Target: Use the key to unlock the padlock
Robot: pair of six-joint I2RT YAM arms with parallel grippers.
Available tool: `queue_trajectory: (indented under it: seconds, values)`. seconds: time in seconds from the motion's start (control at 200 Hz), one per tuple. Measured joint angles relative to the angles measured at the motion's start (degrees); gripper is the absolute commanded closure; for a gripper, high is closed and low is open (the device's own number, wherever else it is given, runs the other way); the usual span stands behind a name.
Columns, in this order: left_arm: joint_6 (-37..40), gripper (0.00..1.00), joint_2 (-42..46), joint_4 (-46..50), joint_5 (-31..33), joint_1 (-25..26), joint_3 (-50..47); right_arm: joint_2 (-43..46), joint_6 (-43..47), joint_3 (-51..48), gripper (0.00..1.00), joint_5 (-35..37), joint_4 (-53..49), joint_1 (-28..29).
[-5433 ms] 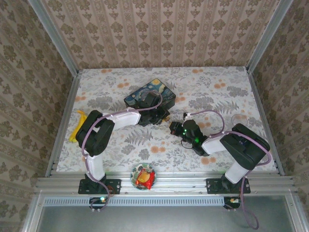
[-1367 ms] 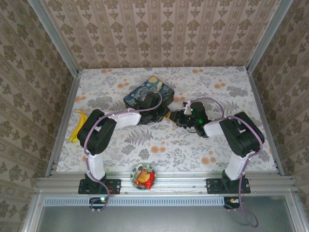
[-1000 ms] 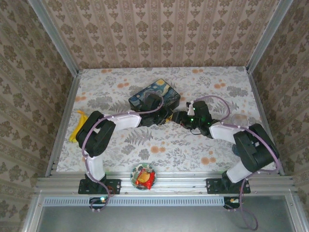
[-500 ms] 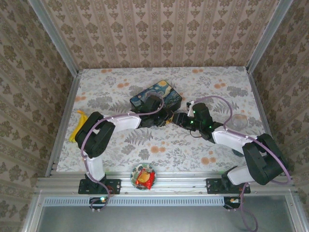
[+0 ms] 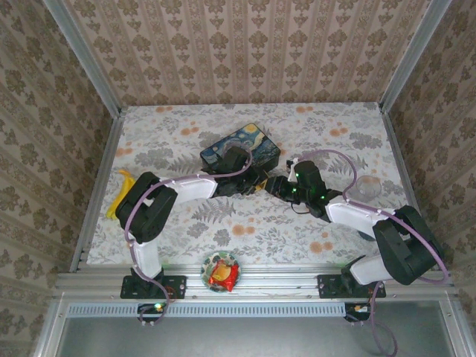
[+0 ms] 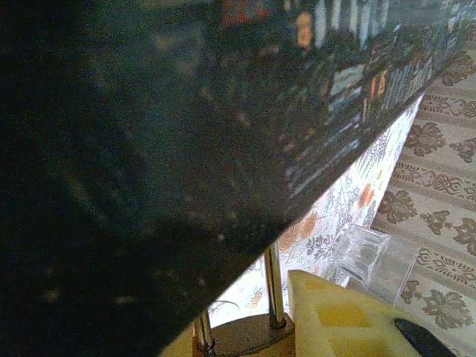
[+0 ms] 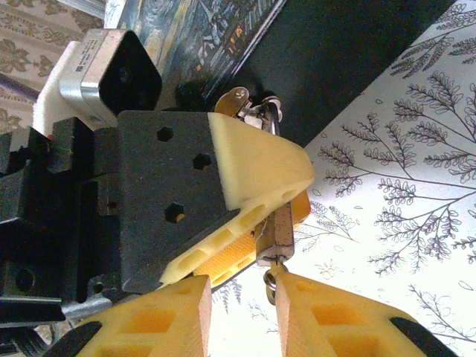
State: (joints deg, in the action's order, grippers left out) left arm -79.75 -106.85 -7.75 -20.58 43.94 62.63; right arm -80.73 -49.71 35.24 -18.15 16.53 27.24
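Note:
The small brass padlock [image 7: 283,225] hangs at the front edge of the painted tin box [image 5: 239,147]. My left gripper [image 5: 255,181] is shut on its body, with the yellow fingers [image 7: 256,167] pressed to both sides. In the left wrist view the padlock [image 6: 245,335] sits at the bottom, and its thin shackle [image 6: 274,282] rises behind the dark tin [image 6: 163,134]. A key with a small ring [image 7: 270,281] sticks out of the padlock's underside. My right gripper [image 7: 242,312] is open just below it, and the ring touches the inner face of its right finger [image 7: 335,320].
A clear plastic cup [image 5: 369,186] stands behind my right forearm. A yellow object [image 5: 115,195] lies at the table's left edge. A bowl holding a red packet [image 5: 222,271] sits on the front rail. Papered walls close off three sides.
Over the past seconds my right gripper came up from the front to the padlock, and the tin slid slightly right. In the last half second almost nothing moved.

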Motion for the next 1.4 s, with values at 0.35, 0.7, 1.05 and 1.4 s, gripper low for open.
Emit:
queue_trajectory:
  seconds: [0.35, 0.7, 1.05, 1.4]
  values:
    - [0.0, 1.00, 0.0, 0.0, 0.0, 0.0, 0.0, -0.4, -1.3, -1.2, 0.75, 1.0, -0.1, 0.2]
    - [0.0, 1.00, 0.0, 0.0, 0.0, 0.0, 0.0, -0.6, -1.5, -1.2, 0.80, 2.6, 0.2, 0.3]
    - [1.0, 0.56, -0.1, 0.0, 0.5, 0.0, 0.0, -3.5, -2.4, -1.2, 1.00, 1.4, 4.1, 0.4]
    - [2.3, 0.11, 0.9, -3.1, -6.3, 0.3, -1.9, -5.7, -2.8, -1.2, 1.00, 1.5, 5.6, 0.7]
